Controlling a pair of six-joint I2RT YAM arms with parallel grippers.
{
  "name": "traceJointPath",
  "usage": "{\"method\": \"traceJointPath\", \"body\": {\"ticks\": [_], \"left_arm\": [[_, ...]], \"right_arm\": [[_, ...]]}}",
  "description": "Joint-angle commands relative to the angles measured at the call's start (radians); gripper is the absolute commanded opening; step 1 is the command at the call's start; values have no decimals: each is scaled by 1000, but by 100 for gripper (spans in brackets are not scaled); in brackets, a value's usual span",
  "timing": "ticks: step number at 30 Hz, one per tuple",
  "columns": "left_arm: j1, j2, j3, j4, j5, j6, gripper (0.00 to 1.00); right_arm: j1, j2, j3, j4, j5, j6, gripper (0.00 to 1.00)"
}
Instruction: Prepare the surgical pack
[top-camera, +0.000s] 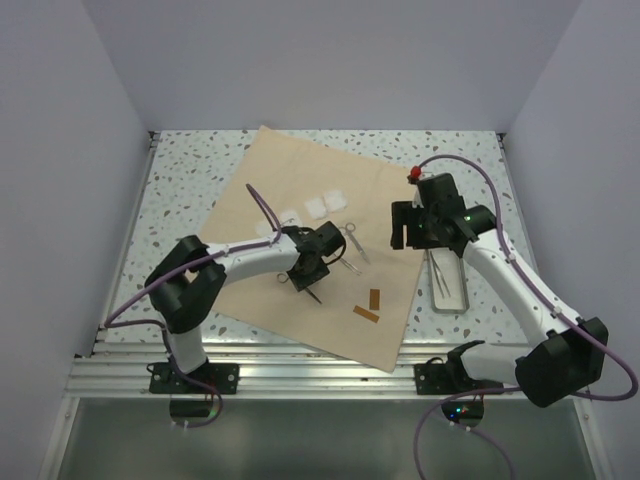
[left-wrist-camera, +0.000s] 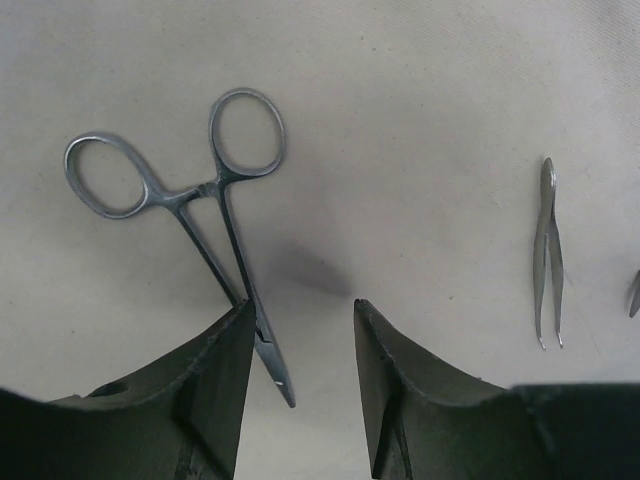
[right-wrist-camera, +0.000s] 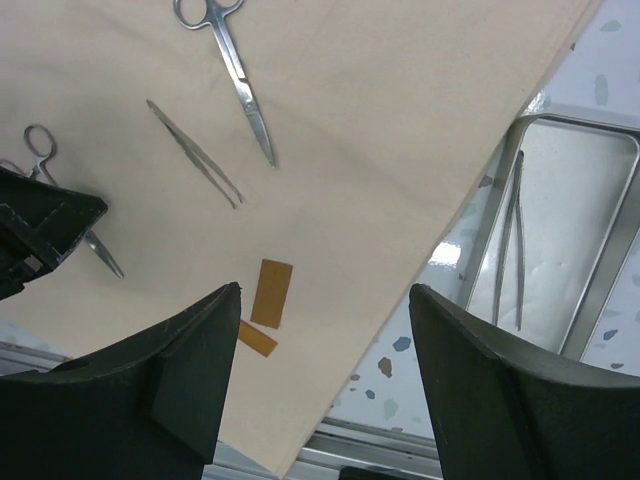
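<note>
The surgical pack (top-camera: 300, 170) is a tan cloth spread flat as a wide sheet on the speckled table. On it lie ring-handled forceps (left-wrist-camera: 225, 235), small tweezers (left-wrist-camera: 547, 260) and scissors (right-wrist-camera: 232, 62). My left gripper (left-wrist-camera: 300, 322) hangs low over the cloth (left-wrist-camera: 420, 120). Its jaws stand apart, and the tip of the forceps lies between them, close against the left finger (left-wrist-camera: 225, 370). My right gripper (right-wrist-camera: 325, 295) is open and empty above the cloth's right edge (right-wrist-camera: 470, 190), next to the metal tray (right-wrist-camera: 600, 260).
The silver tray (top-camera: 447, 285) holds long forceps (right-wrist-camera: 510, 240) right of the cloth. White gauze squares (top-camera: 322, 205) lie on the cloth behind the left gripper (top-camera: 310, 262). Two brown tape strips (top-camera: 370, 305) lie near the cloth's front corner. An aluminium rail (top-camera: 300, 375) borders the near edge.
</note>
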Motion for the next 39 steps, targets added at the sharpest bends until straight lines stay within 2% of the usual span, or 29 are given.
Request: {"method": "traceJointPath", "body": {"ticks": [1,6,11,16,21,27,39], "left_arm": [[-18,-44,-5,-69,-47,-96,48],[-37,-78,-28,-107,-89,-152,48],[-41,-93,-77,-101,-58,-179,49],[-49,-53,-48,-104,-43,-175,49],[-49,-42,-59,-81,-36,-182,46],[-49,4,-20,-92,-20,-178,37],[-49,88,47,-152,14,-155,34]], "right_arm": [[16,-27,-23,46,-36,13,72],[27,-28,-31,55,-42,10,72],[38,-35,-32,61,-38,6,73],[42,-35,-39,66,-39,1,73],[50,-47,-49,69,-33,1,73],[55,-51,-52,71,-31,-2,73],[62,-62,-52,74,-34,-5,74]]}}
